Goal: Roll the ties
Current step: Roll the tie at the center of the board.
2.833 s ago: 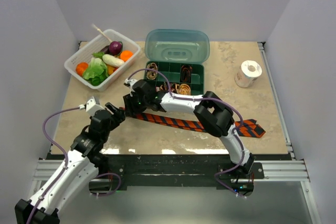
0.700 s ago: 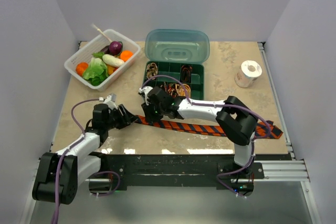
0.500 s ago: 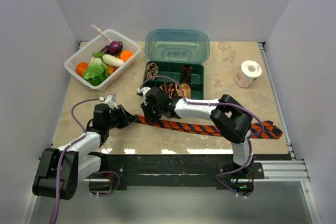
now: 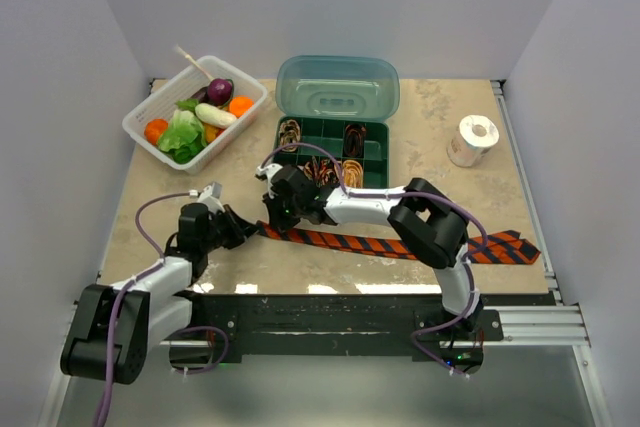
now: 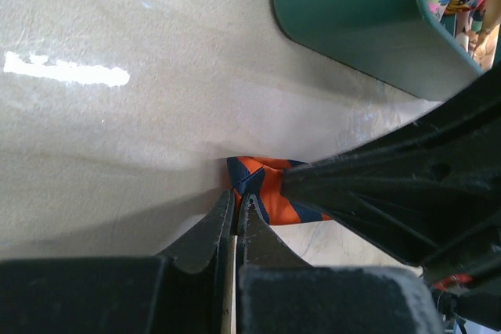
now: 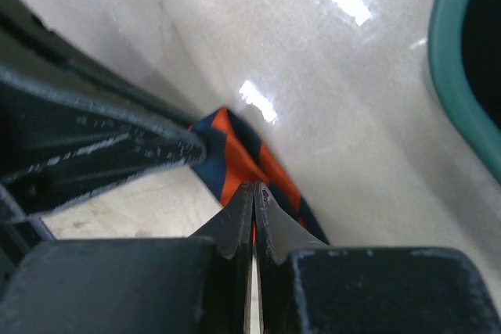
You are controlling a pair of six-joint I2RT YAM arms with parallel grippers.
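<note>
You have the orange-and-navy striped tie [image 4: 380,244] lying flat across the near part of the table [image 4: 150,217], in front of the green compartment box [image 4: 338,87]. Your left gripper [image 5: 236,202] is pinched tight on the corner of the tie's left end. Your right gripper [image 6: 254,188] meets it there, jaws closed on the same end.

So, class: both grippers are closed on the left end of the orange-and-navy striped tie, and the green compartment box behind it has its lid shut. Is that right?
No: the lid of the green compartment box is open, swung back behind it, as the top external view shows. The left gripper and right gripper are indeed closed on the striped tie at its left end.
</note>
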